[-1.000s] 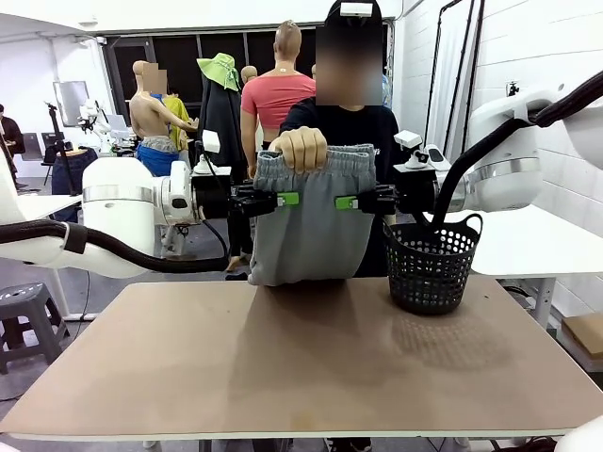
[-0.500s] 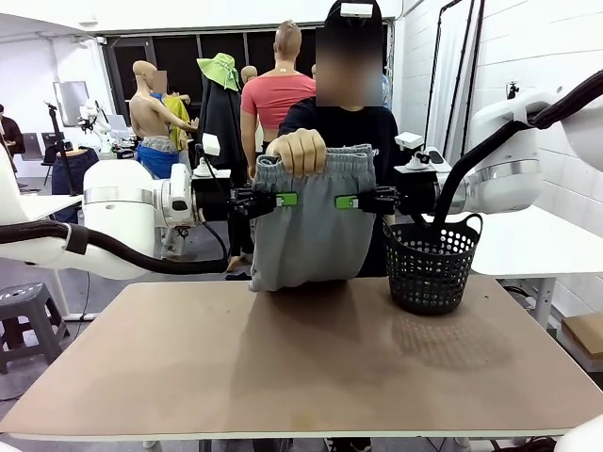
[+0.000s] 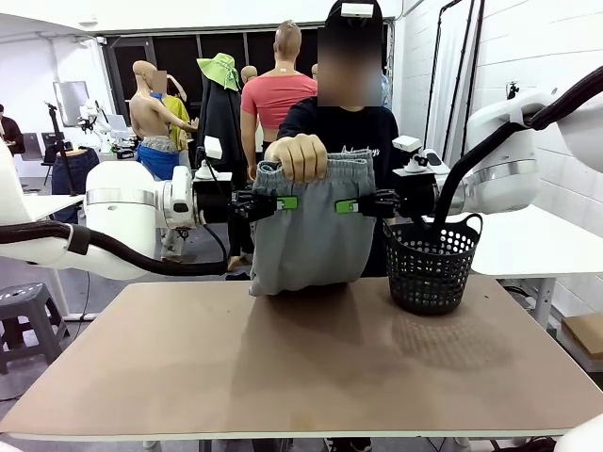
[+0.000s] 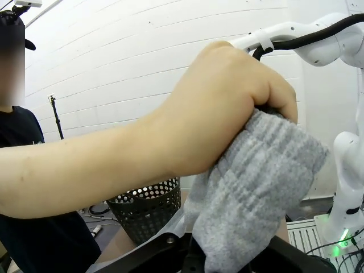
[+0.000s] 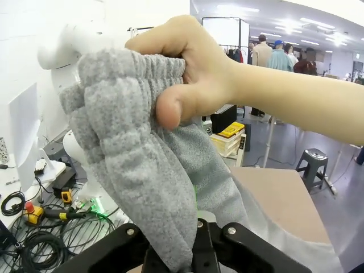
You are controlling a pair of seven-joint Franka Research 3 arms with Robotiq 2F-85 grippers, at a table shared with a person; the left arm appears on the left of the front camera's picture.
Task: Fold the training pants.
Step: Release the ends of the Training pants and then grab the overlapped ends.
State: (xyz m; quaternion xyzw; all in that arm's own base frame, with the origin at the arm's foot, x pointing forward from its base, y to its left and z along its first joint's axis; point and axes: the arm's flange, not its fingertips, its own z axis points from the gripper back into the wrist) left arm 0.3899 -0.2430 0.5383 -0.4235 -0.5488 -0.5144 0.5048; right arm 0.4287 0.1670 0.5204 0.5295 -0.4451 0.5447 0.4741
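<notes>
Above the brown table (image 3: 283,367), our left fingers (image 3: 287,201) pinch the left side of the grey training pants (image 3: 311,250). The pants hang from a person's hand (image 3: 298,155), which grips the waistband. Our right fingers (image 3: 347,205) pinch the right side, near a black basket (image 3: 431,268) standing on the table.

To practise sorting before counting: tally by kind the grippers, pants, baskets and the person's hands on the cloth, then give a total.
grippers: 2, the left gripper and the right gripper
pants: 1
basket: 1
hand on the pants: 1
Total: 5
</notes>
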